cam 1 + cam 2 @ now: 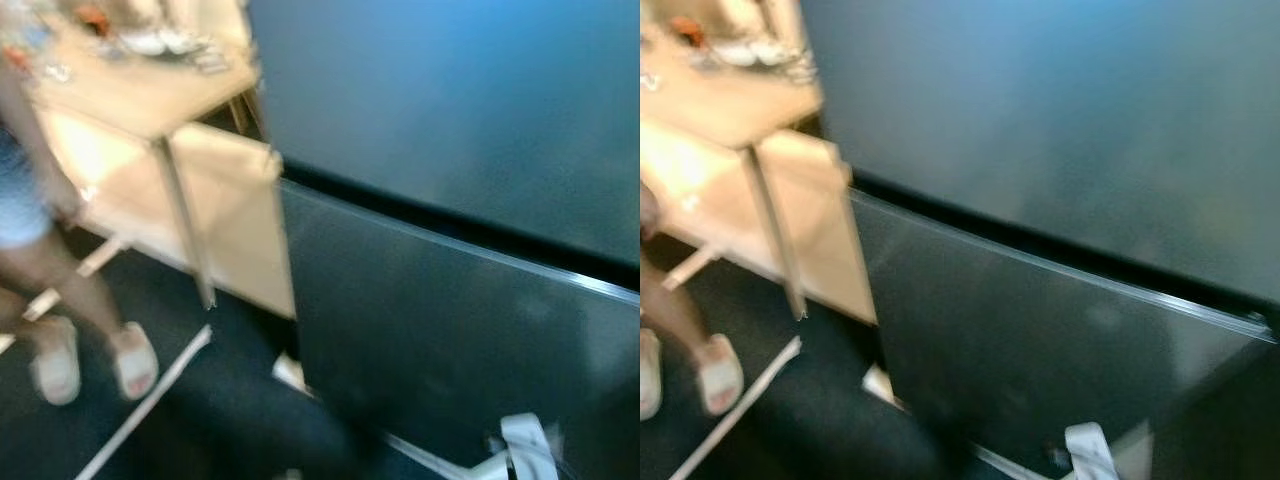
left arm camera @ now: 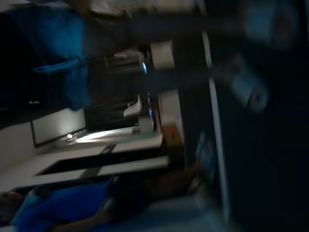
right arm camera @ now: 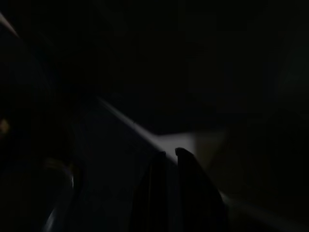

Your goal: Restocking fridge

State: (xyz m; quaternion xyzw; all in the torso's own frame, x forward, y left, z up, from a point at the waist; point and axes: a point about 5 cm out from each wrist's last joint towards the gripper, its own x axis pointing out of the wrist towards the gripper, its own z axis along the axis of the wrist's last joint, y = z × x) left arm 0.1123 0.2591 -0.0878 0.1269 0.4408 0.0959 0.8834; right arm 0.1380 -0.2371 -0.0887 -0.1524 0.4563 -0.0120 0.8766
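Blurred dark fridge (image 1: 450, 200) — table (image 1: 140, 95) clutter seemingly indistinct.

Blurred wooden table (image 1: 150, 100) stands on dark floor (image 1: 200, 420).

Right end effector (image 3: 170, 153) hanging low, black fingers nearly together

Dark fridge (image 1: 450, 150), doors apparently shut (blurred), close ahead.
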